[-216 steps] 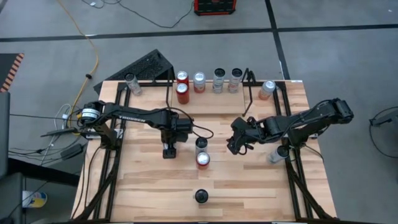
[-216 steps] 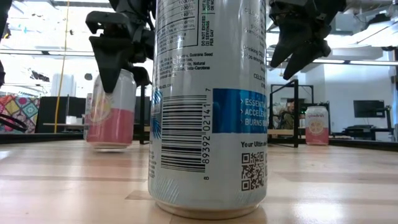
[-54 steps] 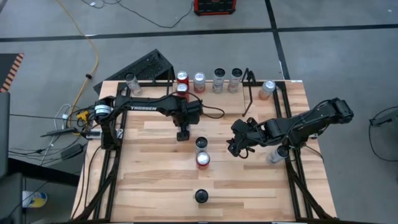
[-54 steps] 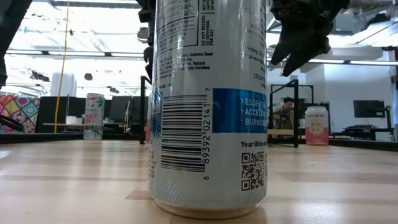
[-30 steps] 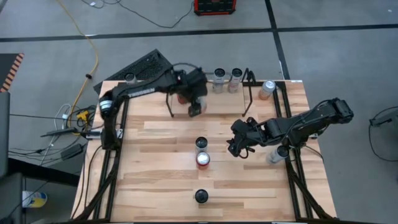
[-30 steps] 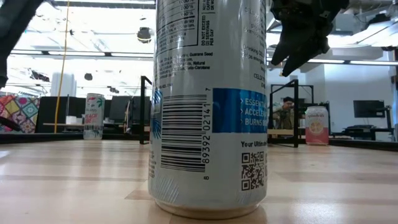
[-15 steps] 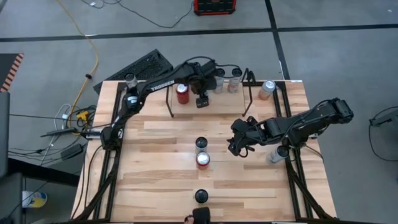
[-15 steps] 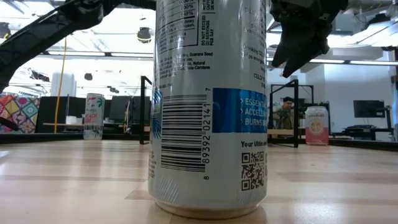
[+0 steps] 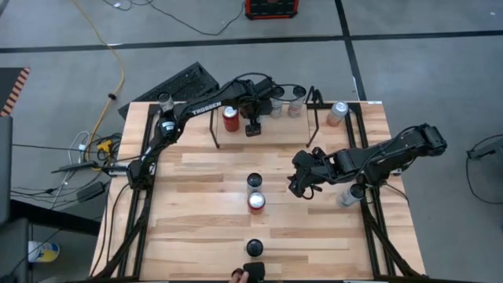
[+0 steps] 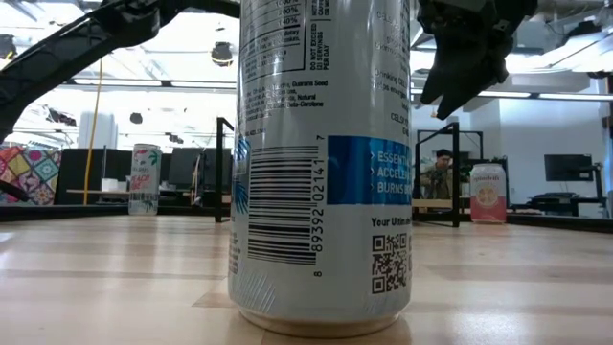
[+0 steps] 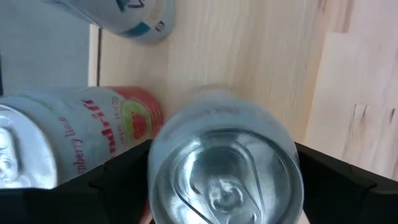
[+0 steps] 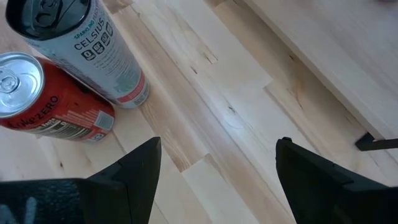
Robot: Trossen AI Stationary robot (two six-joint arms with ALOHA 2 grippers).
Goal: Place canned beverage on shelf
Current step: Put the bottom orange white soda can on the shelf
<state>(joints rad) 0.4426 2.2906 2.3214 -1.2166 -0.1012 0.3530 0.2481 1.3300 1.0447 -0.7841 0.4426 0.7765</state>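
One silver can [image 11: 225,169] stands upright between the left pincer's [image 11: 227,180] fingers.

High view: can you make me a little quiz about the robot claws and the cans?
1. True or false: the right claw is holding a can.
2. Where is the left claw? A) at the shelf; B) at the table's near edge; C) next to the right claw.
3. What colour is the can beside the Celsius can?

Key: 1 false; 2 A; 3 red.
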